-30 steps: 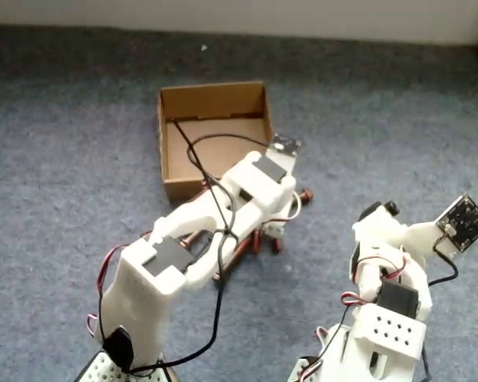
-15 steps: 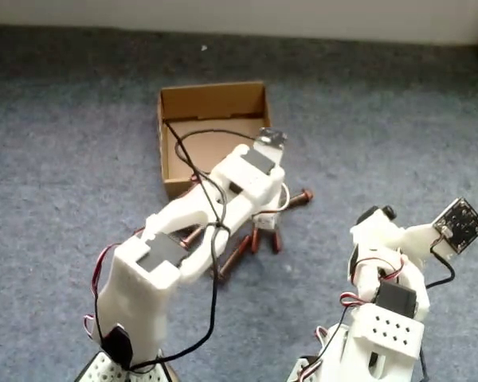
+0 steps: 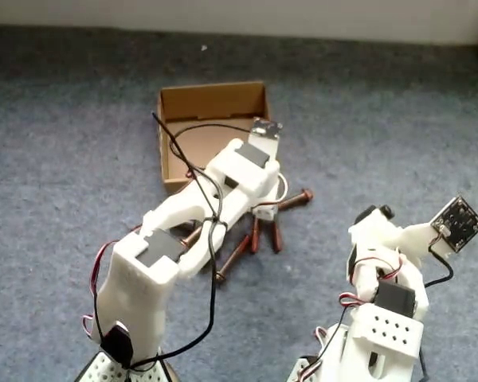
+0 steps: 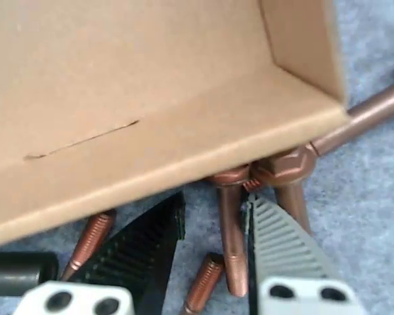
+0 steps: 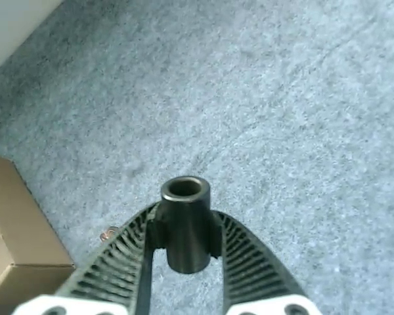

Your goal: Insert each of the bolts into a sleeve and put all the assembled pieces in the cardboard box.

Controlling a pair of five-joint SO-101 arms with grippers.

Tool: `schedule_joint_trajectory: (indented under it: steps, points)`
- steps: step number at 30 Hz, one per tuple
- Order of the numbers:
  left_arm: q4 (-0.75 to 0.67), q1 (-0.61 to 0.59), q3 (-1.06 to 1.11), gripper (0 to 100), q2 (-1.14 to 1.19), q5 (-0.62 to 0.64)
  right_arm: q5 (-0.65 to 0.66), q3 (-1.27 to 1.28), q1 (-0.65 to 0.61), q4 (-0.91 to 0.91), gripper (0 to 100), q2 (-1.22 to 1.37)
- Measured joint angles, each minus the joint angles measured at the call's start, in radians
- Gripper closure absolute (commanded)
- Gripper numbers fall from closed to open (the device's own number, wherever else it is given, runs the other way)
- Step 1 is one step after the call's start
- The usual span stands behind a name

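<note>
My left gripper (image 4: pixel 213 205) hangs open just outside the near wall of the cardboard box (image 4: pixel 151 85). A copper bolt (image 4: pixel 232 243) lies on the carpet between its fingers, close to the grey finger (image 4: pixel 276 243) and apart from the black one. More bolts (image 4: pixel 285 167) lie head-to-head against the box wall, and a black sleeve (image 4: pixel 13 272) lies at the edge. In the high view the left arm (image 3: pixel 239 175) covers the box's front right corner (image 3: pixel 215 131), with bolts (image 3: pixel 255 232) spread beside it. My right gripper (image 5: pixel 185 230) is shut on an upright black sleeve (image 5: pixel 185 220).
Grey carpet covers the floor. In the high view the right arm (image 3: pixel 390 263) stands at the lower right, well away from the bolts. A corner of the box (image 5: pixel 13 236) shows in the right wrist view. A pale wall edge runs along the far side.
The left arm has moved slightly toward the box. The right arm has hardly moved and keeps hold of its sleeve.
</note>
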Motion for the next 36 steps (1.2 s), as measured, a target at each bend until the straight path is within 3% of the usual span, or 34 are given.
schedule_joint_trajectory:
  steps: [7,11,21,29,36]
  points:
    - [-0.038,0.0,0.0,93,0.0,-0.003,0.0,0.0,-0.005,0.0,99.3,0.0]
    - [-0.043,0.0,0.0,99,0.0,-0.08,0.0,0.0,-0.005,0.0,99.3,0.0]
    - [-0.021,0.028,0.0,99,-0.031,-0.104,0.0,0.0,-0.005,0.0,99.1,0.0]
    - [0.057,0.031,0.121,100,-0.341,-0.158,0.035,0.0,-0.061,0.032,99.3,0.0]
    - [-0.006,0.031,0.402,100,-0.713,-0.21,0.046,-0.032,-0.081,0.064,99.3,0.0]
